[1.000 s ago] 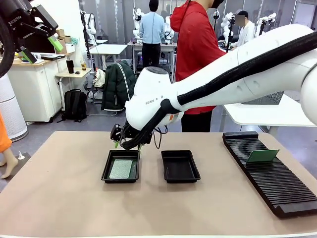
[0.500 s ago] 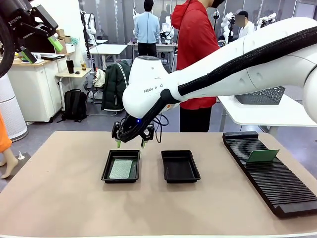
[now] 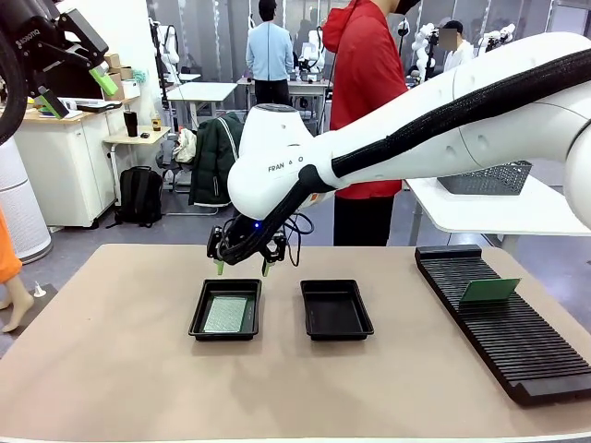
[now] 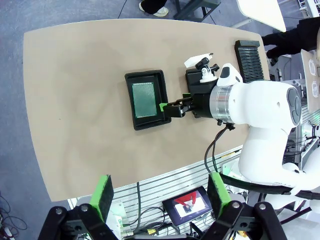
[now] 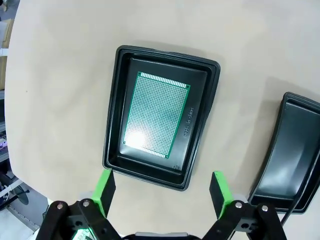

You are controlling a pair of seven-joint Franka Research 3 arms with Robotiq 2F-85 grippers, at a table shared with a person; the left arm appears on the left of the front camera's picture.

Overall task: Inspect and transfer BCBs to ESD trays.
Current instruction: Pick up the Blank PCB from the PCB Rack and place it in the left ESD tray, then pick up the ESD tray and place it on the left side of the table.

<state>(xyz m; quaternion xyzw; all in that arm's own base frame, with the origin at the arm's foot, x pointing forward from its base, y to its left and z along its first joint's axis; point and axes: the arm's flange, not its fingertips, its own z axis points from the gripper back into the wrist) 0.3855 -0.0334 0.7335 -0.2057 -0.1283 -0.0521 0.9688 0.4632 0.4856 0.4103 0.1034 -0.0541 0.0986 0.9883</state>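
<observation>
A thin, flat green circuit board (image 5: 157, 112) lies face-up in the left shallow black plastic tray (image 5: 111, 130), covering about half its floor. The matching tray (image 3: 336, 309) beside it is empty. A second board (image 3: 489, 291) stands on edge in the long black slotted rack (image 3: 517, 351); it looks light, stiff and easily scratched, best pinched by its edges. The right gripper (image 3: 243, 269) hovers over the filled tray, jaws spread and empty. The left gripper (image 3: 76, 90), raised high, is spread too.

Empty ESD tray (image 5: 292, 150), partly off-frame
</observation>
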